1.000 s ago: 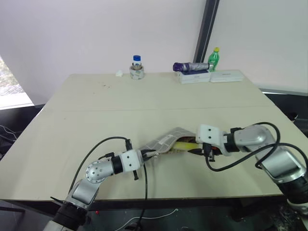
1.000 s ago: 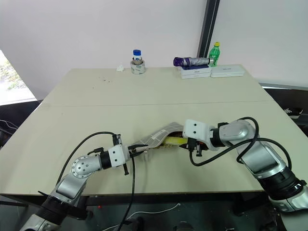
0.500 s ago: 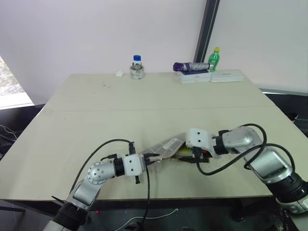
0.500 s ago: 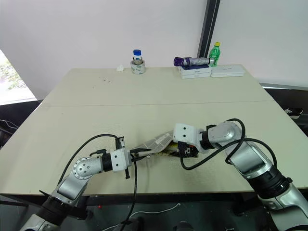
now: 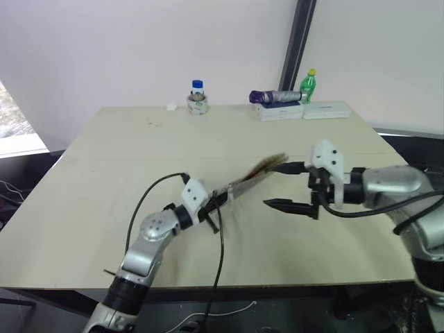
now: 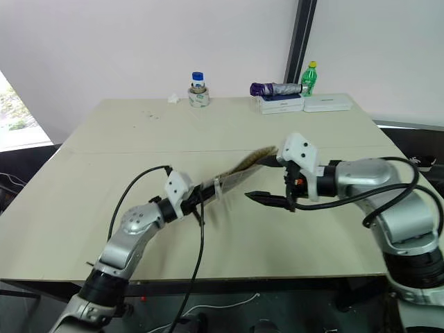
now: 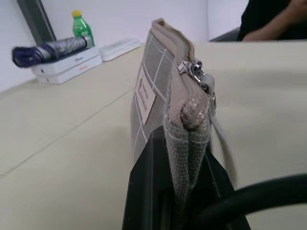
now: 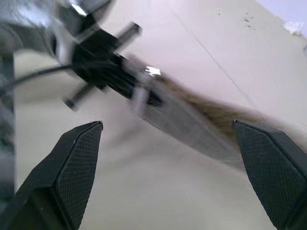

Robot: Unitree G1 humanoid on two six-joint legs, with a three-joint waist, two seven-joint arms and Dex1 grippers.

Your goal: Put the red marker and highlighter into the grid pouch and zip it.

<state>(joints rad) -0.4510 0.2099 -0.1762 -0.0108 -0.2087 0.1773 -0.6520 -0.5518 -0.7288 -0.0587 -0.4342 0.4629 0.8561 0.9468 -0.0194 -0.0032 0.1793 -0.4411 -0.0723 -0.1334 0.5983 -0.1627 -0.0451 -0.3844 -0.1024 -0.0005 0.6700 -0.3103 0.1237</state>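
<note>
Grid pouch point(image 5: 248, 180) hangs in the air above the table point(image 5: 139, 159), lifted clear of the surface and tilted so that its far end points up and toward the right arm. The left gripper point(image 5: 212, 205) has its two black fingers pressed together on the near end of the pouch, and from the left wrist view the grey fabric with white grid lines point(image 7: 158, 105) rises edge-on out of the pinch, with the small white label on one face, the metal zipper slider point(image 7: 195, 73) near the top edge and its pull cord trailing down beside the fingers. I cannot tell from this angle how far along the zipper is closed, nor what lies inside the pouch.

The right gripper point(image 5: 286, 186) hovers just beside the raised far end of the pouch with its fingers spread wide and nothing between them; one finger point(image 5: 283, 205) points below the pouch and the other sits close to its tip. In the right wrist view the two textured pads point(image 8: 79, 158) stand well apart, with the blurred pouch and the left gripper seen beyond them.

At the far edge of the table stand a small jar with a blue lid point(image 5: 198, 97), a folded purple umbrella point(image 5: 275, 96) lying on a white box point(image 5: 281, 110), and a green bottle with a yellow cap point(image 5: 309, 84)
</note>
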